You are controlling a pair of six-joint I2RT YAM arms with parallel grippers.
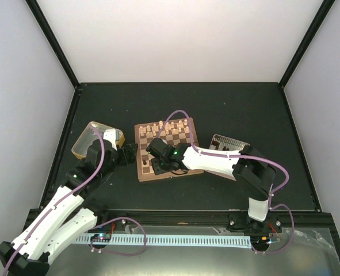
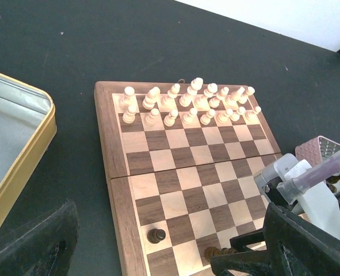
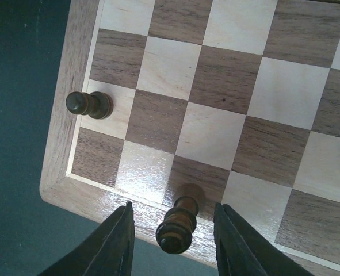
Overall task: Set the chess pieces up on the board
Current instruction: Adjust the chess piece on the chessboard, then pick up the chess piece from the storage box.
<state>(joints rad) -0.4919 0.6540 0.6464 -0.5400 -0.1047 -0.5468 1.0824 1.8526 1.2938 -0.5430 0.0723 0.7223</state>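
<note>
tin (image 1: 88, 135) left, tray (image 1: 227, 141) right of board (image 2: 170, 172)

From above, the right arm (image 1: 213, 163) covers the near right squares of the board (image 1: 183, 138) and the middle of the pink-rimmed tray (image 1: 230, 141). The pale pieces (image 1: 164, 129) on the far rows are too small there for us to tell their kinds. In the left wrist view the yellow-rimmed tin (image 2: 11, 123) runs off the left edge and the tray off the right. In the right wrist view the bottom edge cuts the right arm's jaws, and only the board's near left corner shows.
</note>
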